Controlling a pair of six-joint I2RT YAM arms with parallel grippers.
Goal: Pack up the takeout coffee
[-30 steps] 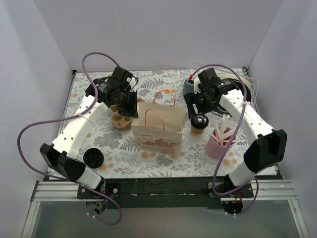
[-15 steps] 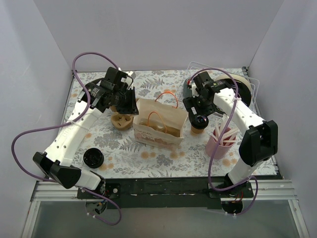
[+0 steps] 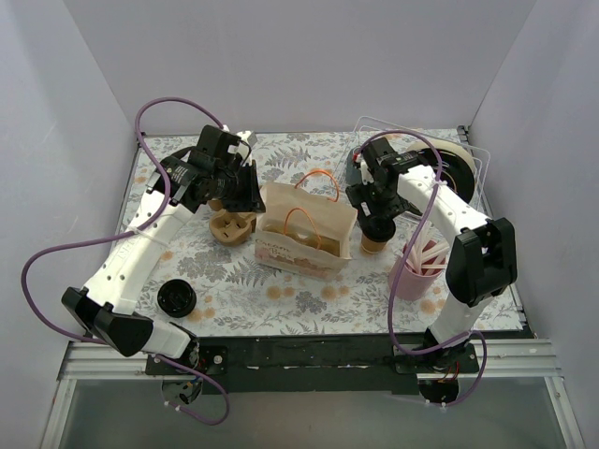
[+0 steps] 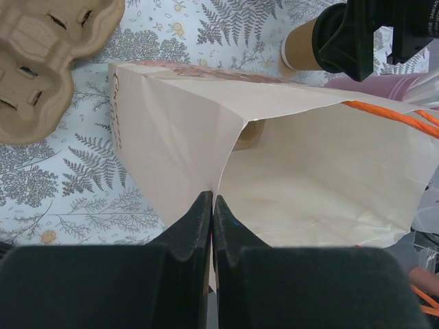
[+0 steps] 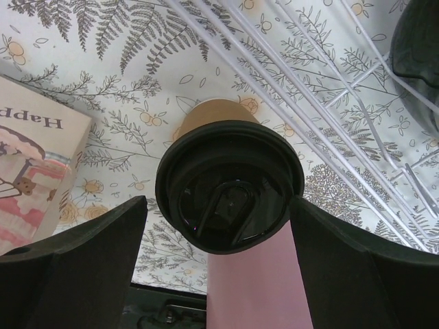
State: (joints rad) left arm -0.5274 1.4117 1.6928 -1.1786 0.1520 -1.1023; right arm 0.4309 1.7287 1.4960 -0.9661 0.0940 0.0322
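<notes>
Right gripper (image 5: 218,205): fingers wide, one on each side of the lid, apparently not touching it, though the wrist view makes that hard to tell. Between them is the takeout coffee (image 5: 230,181), a small kraft-brown paper cup with a round black plastic lid. It stands upright, long axis vertical, directly below the fingers and just right of the cream paper bag with orange handles (image 3: 304,245). Left gripper (image 4: 212,216): fingers pinched tight on the bag's rim, mouth open. The right arm is nearer the cup; the bag mouth lies to its left.
</notes>
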